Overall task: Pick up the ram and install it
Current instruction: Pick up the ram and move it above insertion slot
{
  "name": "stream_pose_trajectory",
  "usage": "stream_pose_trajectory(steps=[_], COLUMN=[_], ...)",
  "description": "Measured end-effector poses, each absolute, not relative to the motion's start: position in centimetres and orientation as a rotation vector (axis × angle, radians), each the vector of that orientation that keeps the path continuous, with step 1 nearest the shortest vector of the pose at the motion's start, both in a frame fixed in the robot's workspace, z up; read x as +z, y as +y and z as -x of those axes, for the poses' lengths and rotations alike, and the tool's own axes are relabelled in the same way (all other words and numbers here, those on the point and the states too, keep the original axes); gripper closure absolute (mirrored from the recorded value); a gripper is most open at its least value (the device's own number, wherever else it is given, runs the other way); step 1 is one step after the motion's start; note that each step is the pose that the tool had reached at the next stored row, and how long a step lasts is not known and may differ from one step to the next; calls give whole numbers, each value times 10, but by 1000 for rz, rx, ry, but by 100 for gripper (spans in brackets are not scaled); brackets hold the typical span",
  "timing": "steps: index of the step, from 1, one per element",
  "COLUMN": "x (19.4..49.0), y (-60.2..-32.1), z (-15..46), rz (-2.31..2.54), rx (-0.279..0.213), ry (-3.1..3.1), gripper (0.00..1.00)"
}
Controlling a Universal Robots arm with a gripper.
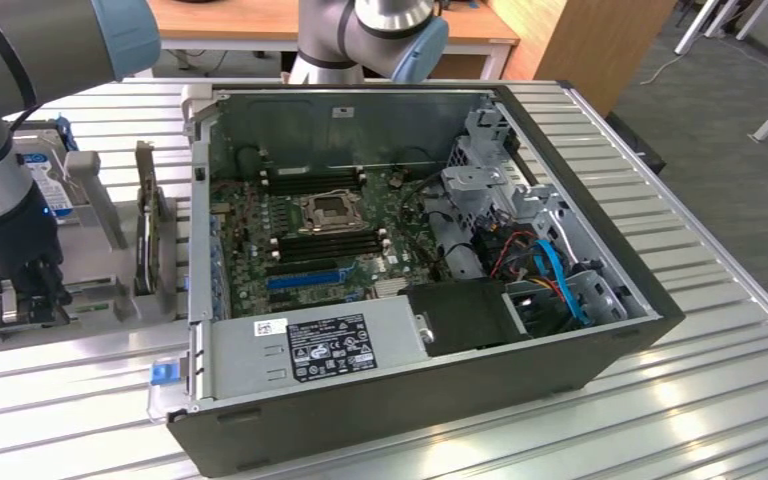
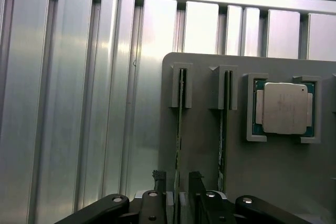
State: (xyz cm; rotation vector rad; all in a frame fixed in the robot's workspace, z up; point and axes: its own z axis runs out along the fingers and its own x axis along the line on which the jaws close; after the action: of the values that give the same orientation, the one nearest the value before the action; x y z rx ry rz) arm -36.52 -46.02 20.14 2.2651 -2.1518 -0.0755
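While the ram (image 2: 180,114) is standing on edge in its holder (image 2: 202,145), the open gripper (image 2: 177,178) is sitting around it; it is looking light, stiff, breakable, best held by flat sides

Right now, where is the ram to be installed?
In the wrist view, the ram stands on edge in the grey holder, straddled by the open gripper, beside a second stick.

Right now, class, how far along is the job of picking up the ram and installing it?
Done: the open tool sits over the grey holder, fingers either side of the ram. In hand: nothing gripped; the ram stands on edge in its slot, beside a second stick. Left: gripping, lifting and seating it on the motherboard in the open case.
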Motion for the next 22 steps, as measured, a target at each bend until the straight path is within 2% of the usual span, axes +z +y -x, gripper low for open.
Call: stream_pose_trajectory(steps=[2, 3, 22], x=[201, 201, 201], y=[-460, -460, -460], z=[365, 365, 365], rz=[-2265, -2265, -2265], rx=[-76, -76, -76], ry=[-2152, -2152, -2152], gripper=[71, 77, 77])
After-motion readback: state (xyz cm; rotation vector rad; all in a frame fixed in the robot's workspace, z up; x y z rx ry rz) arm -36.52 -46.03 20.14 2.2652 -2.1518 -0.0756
